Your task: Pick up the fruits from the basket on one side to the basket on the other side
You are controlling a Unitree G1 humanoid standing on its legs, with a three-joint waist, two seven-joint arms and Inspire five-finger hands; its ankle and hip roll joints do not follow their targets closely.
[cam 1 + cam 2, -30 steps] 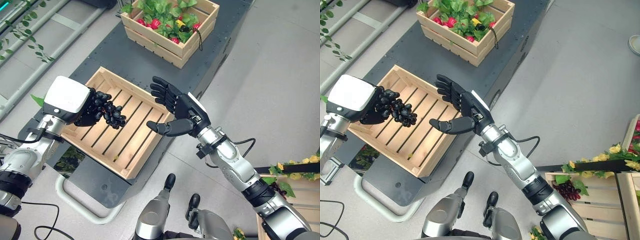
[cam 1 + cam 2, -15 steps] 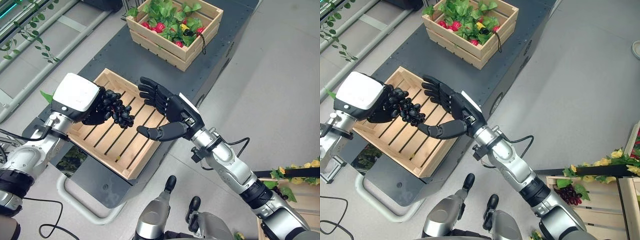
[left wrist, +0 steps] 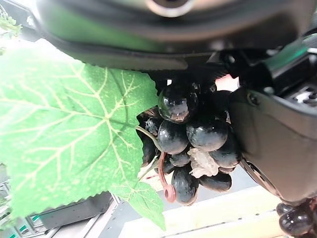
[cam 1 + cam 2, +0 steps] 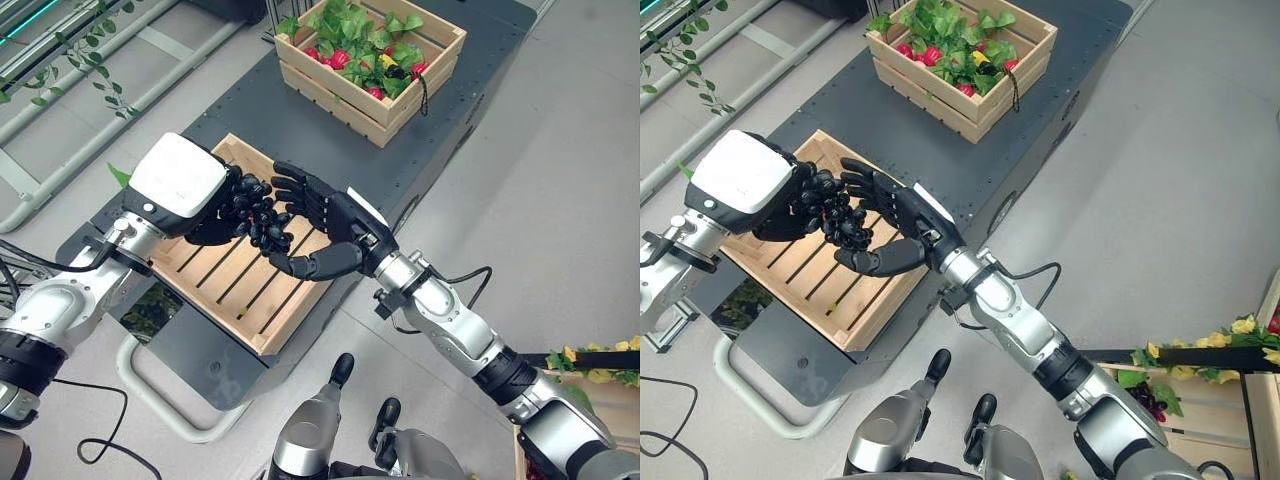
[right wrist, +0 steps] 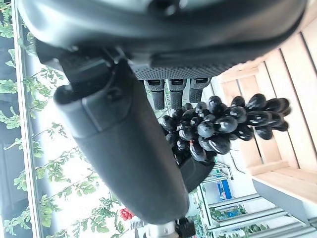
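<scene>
Grapes [image 4: 262,214] — a dark, glossy bunch — hang from my left hand [image 4: 222,208], whose fingers are curled round the upper part of the cluster above the empty wooden crate [image 4: 212,283]. In my left wrist view the berries [image 3: 190,141] sit tight between the dark bulk of the hand, with a curl of reddish stem below them and a broad green leaf [image 3: 64,134] spread beside them (a smaller leaf tip points down under it).

My right hand [image 4: 322,226] is at the bunch too, palm turned toward it, fingers straight and spread on the far side of the cluster and the thumb [image 4: 312,264] reaching under it. It cups the grapes without closing; from the head views the fingers look to be touching the berries, but I cannot tell how firmly. The right wrist view shows the cluster [image 5: 223,125] just past my fingertips, with the slats of the crate behind it.

The crate lies on a dark grey platform [image 4: 250,90]. Farther along the same platform stands a second wooden crate [image 4: 372,64], filled with green leaves and red fruit [image 4: 340,58]. Near my right side, at the lower edge, a third crate [image 4: 1185,410] shows another dark bunch [image 4: 1148,397] among yellow flowers [image 4: 1240,325].
</scene>
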